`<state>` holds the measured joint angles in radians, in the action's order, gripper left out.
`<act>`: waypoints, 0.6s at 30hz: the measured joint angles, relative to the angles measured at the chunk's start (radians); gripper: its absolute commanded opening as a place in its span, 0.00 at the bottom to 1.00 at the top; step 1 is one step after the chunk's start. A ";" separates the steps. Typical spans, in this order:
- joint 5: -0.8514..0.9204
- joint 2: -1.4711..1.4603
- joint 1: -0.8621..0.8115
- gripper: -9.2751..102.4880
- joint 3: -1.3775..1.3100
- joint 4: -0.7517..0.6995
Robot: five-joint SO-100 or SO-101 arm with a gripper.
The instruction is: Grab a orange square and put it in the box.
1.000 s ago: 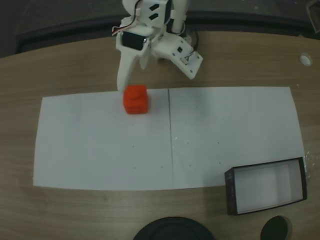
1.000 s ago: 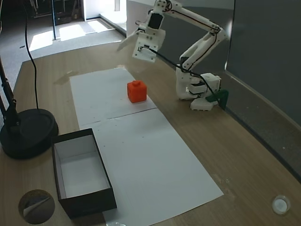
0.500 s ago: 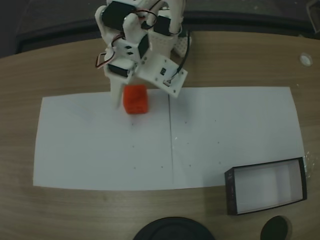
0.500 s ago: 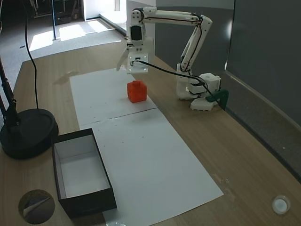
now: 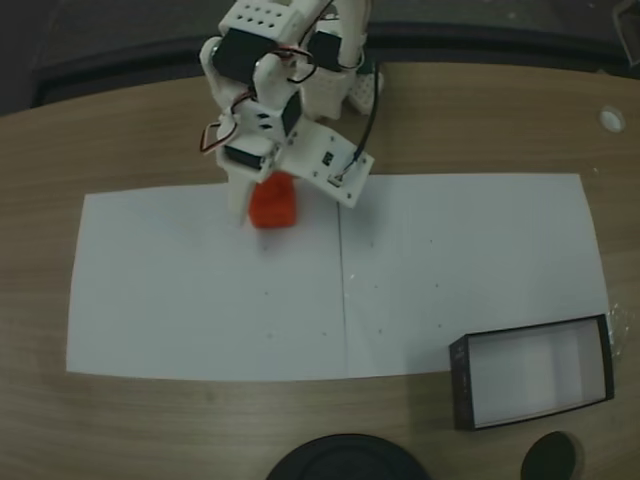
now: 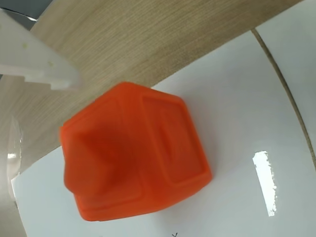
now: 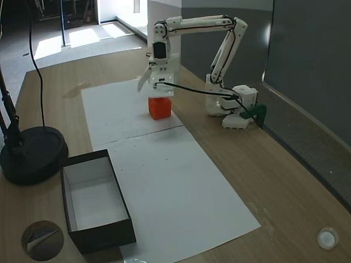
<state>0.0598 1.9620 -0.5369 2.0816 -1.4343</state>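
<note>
The orange square point(image 5: 272, 205) sits on the white paper near its far edge, and in the other fixed view the orange square point(image 7: 160, 108) lies just in front of the arm. My gripper point(image 5: 289, 200) is lowered over it and open, one finger on each side of the cube, not closed on it. From the side my gripper point(image 7: 153, 92) hangs just above the cube's top. In the wrist view the orange square point(image 6: 138, 158) is very close, with one white finger point(image 6: 34, 64) up left of it. The box point(image 5: 458, 385) stands empty at the paper's near right corner, and the box point(image 7: 104, 235) is far from the gripper.
Two white paper sheets point(image 5: 450, 270) cover the wooden table. A black round lamp base point(image 7: 30, 156) and a small round black object point(image 7: 42, 240) lie near the box. A white cap point(image 5: 610, 118) sits far right. The arm's base point(image 7: 233, 107) stands behind the paper.
The gripper has come down onto the cube, its fingers now straddling it. The cube and the box have stayed put.
</note>
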 measured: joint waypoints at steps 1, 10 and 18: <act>0.002 0.000 0.000 0.44 0.015 0.005; 0.002 0.000 0.002 0.44 0.034 0.043; 0.003 0.000 -0.003 0.44 0.110 0.120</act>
<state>0.0629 1.9620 -0.5400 2.1921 -1.3146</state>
